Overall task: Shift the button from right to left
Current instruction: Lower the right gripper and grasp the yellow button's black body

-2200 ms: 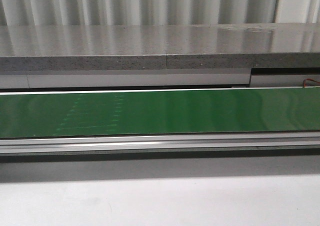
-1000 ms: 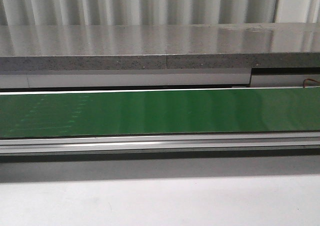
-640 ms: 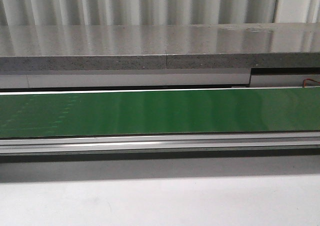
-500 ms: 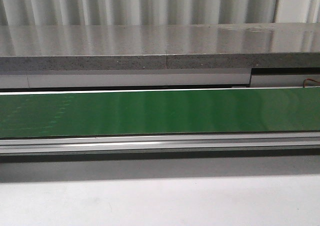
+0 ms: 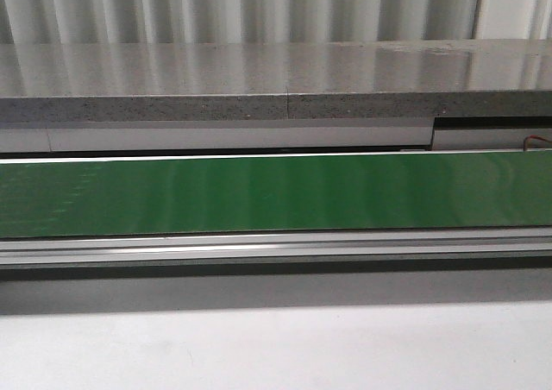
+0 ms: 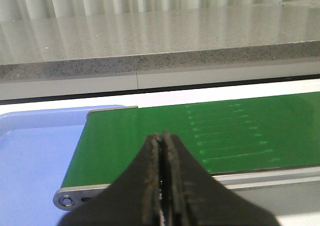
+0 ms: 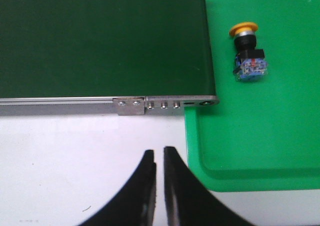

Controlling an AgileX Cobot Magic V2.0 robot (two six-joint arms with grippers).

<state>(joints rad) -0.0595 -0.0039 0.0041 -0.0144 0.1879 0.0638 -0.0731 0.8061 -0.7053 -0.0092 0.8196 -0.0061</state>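
- Progress first: nothing of the transfer looks done. The button [image 7: 247, 53] lies untouched on its side in a green tray [image 7: 260, 151], and no gripper has hold of it.
- Nearest in the right wrist view, the right gripper [image 7: 159, 158] hovers over bare white tabletop [image 7: 75, 156], its two dark fingers almost together with only a thin slit between them and nothing in that slit.
- Just past those fingertips sits the metal end rail [image 7: 165, 104] of the conveyor, and beside it the near corner of the green tray.
- Farther on, the button rests with its yellow cap pointing away from the gripper and its blue-and-clear block toward it, close to the tray edge that meets the green belt [image 7: 100, 36].
- Left side: the left gripper [image 6: 163, 141] is poised above the near edge of the belt's other end, jaws pressed closed and empty; a blue tray [image 6: 35, 151] lies just beside that end.
- Front view shows only the belt, bare, below a grey stone ledge [image 5: 259, 79]; neither arm nor button appears there.
- Left to do, by my reading: open the right fingers, reach the button, grasp it and get it leftward.
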